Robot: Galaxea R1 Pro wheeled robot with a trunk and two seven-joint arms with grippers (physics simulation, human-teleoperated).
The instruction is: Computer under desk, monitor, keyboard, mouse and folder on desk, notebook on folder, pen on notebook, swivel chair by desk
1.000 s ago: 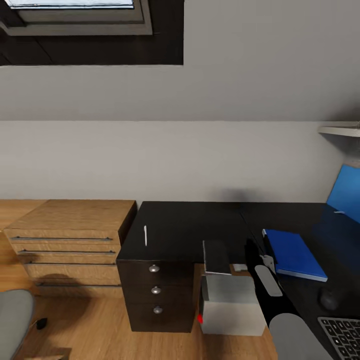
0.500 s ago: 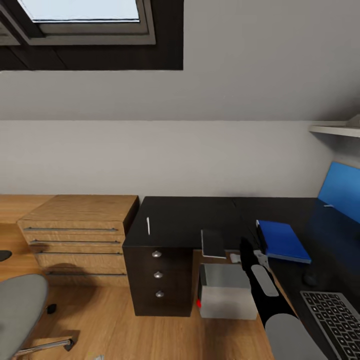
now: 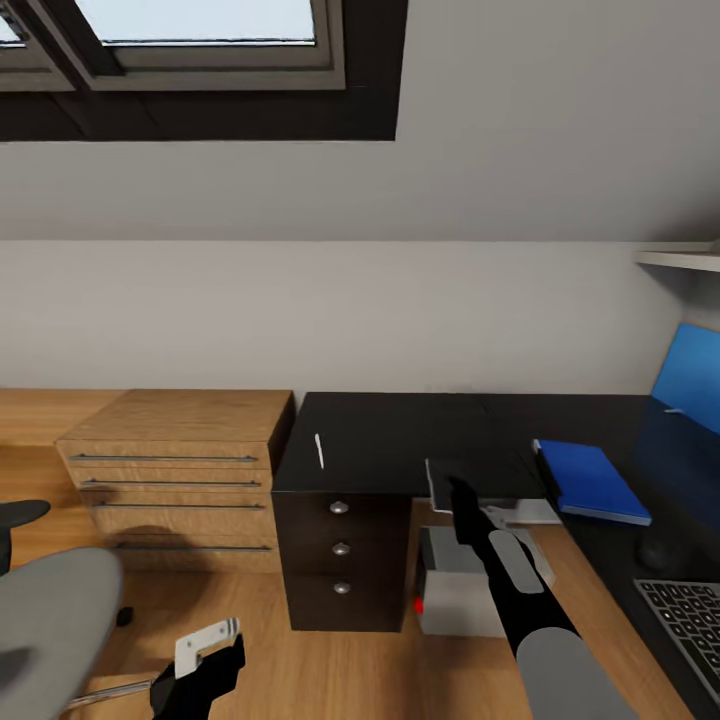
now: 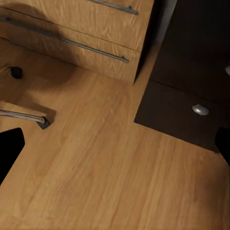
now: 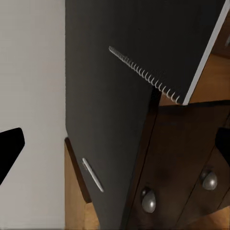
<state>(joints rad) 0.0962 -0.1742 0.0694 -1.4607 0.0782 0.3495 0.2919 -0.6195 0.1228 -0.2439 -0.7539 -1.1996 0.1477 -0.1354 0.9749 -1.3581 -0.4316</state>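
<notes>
The dark spiral notebook point(image 3: 445, 478) lies on the black desk point(image 3: 380, 440), overhanging its front edge; the spiral binding point(image 5: 143, 72) is plain in the right wrist view. My right gripper point(image 3: 460, 502) hovers just at that notebook, open, with nothing between its fingers point(image 5: 10, 146). A white pen point(image 3: 319, 450) rests further left on the desk. The blue folder point(image 3: 590, 480), mouse point(image 3: 655, 552), keyboard point(image 3: 695, 622) and blue-screened monitor point(image 3: 690, 388) are at the right. The grey computer point(image 3: 460, 600) stands under the desk. My left gripper point(image 3: 200, 668) hangs open low over the floor, near the grey swivel chair point(image 3: 50, 630).
A light wooden dresser point(image 3: 175, 470) stands against the desk's left side. The desk's drawer block point(image 3: 342, 550) has three round knobs. A chair leg with a castor point(image 4: 28, 117) stretches over the wood floor point(image 4: 105, 172). A shelf point(image 3: 680, 260) juts out at the upper right.
The head camera has shifted, sliding the scene rightward. My right gripper has moved left along the desk's front to the notebook. My left gripper has come into view at the lower left.
</notes>
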